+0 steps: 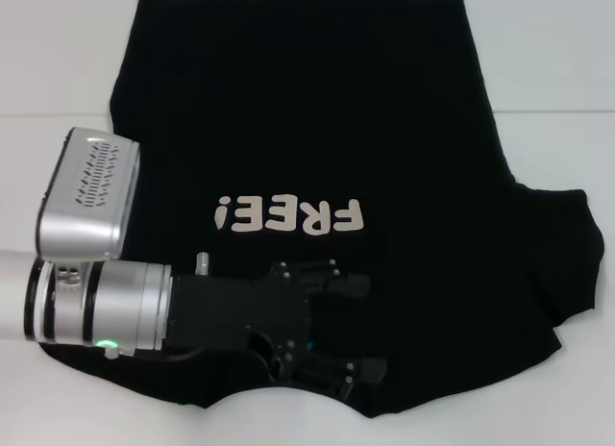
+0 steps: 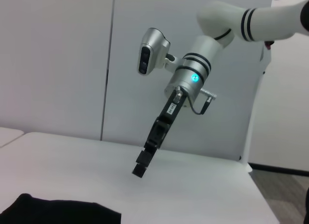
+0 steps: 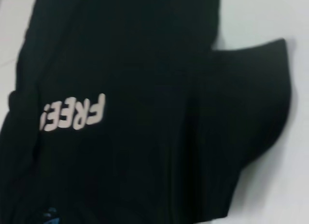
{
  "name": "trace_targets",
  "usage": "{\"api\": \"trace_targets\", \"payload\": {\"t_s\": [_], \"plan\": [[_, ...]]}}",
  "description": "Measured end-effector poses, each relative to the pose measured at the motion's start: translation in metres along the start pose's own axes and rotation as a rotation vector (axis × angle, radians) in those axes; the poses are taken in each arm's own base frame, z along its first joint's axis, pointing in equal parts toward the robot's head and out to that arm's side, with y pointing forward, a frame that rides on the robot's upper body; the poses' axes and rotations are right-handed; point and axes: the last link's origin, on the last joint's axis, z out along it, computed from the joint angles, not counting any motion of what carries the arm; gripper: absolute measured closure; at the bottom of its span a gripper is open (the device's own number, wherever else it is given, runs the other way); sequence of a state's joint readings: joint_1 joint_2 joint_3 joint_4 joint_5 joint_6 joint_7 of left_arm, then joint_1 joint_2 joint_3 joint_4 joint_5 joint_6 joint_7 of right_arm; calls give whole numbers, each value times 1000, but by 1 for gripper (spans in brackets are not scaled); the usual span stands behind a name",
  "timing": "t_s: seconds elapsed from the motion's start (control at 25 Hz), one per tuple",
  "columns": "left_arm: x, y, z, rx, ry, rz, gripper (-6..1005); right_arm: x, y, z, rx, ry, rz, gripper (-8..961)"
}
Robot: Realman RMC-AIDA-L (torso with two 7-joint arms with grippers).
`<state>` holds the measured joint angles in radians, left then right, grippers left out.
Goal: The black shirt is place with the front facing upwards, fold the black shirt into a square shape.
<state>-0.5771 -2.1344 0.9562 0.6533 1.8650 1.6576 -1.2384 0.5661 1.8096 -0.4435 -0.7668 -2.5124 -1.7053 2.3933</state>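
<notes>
The black shirt (image 1: 317, 129) lies spread on the white table, front up, its cream "FREE!" lettering (image 1: 291, 215) upside down to me. One sleeve (image 1: 562, 259) sticks out at the right; the right wrist view shows it too, sleeve (image 3: 256, 113). A blue neck label (image 3: 50, 215) peeks out at the near edge. My left gripper (image 1: 348, 326) reaches in from the left over the shirt's near part, just below the lettering, open. The right gripper (image 2: 140, 165) hangs raised above the table, seen in the left wrist view.
The white table (image 1: 58, 61) shows bare at the left, at the far right and along the near edge. My left arm's silver wrist and camera box (image 1: 91, 191) cover the shirt's near left part.
</notes>
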Motion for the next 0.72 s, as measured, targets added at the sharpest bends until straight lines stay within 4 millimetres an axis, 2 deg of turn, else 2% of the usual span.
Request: {"api": "trace_targets", "payload": {"t_s": [0.2,0.52,0.72], "plan": [[0,-1,3,-5,-16,12,48,-2,1,14,1,0,17,96],[-3,-2,3,-9,-52,25,50,-14,3,49,40,6,12,99],[-8,-8,4,13,-113,30,51,-20,9,60,51,7,-3,101]]}}
